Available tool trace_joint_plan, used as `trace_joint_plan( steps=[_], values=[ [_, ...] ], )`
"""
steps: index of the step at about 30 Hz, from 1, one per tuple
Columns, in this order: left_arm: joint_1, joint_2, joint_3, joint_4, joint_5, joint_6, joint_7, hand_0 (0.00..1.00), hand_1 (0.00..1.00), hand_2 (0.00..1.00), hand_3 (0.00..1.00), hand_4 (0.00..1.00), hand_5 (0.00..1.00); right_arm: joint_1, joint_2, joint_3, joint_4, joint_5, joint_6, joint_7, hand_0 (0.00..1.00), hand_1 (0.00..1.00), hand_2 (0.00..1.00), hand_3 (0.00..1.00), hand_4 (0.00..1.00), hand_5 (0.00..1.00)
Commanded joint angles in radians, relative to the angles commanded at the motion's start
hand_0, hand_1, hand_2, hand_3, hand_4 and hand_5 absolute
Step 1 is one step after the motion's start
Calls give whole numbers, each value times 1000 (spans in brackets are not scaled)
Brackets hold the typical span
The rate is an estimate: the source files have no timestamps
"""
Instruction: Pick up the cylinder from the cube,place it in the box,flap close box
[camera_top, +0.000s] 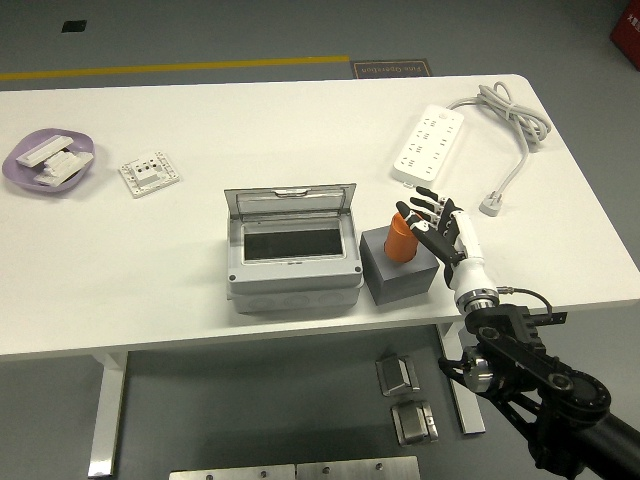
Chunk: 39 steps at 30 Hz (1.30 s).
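Your right hand (437, 225) hovers with fingers spread beside the orange cylinder (401, 239), holding nothing. The cylinder stands on the cube (400, 272). The box (292, 250) sits lid-up, ready to receive it.

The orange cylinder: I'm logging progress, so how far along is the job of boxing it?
Nothing looks finished yet. The orange cylinder stands on the grey cube, not in the box. In hand: the right hand is beside the cylinder, fingers spread; whether it touches can't be told. The box's flap stands open. Left: grasp, lift, place in the box, close the flap.
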Motion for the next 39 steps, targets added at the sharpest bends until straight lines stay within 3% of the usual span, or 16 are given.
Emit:
trace_joint_plan(
  steps=[21,39],
  values=[
    [5,-8,15,3,0,-1,2,697,675,612,602,591,190,-4,-10,69,31,-76,2,-20,761,753,775,799,839,135],
    [3,-12,11,-9,17,0,2,698,675,612,602,590,189,-13,-14,18,60,-107,4,-29,756,747,757,785,846,155]
  ],
)
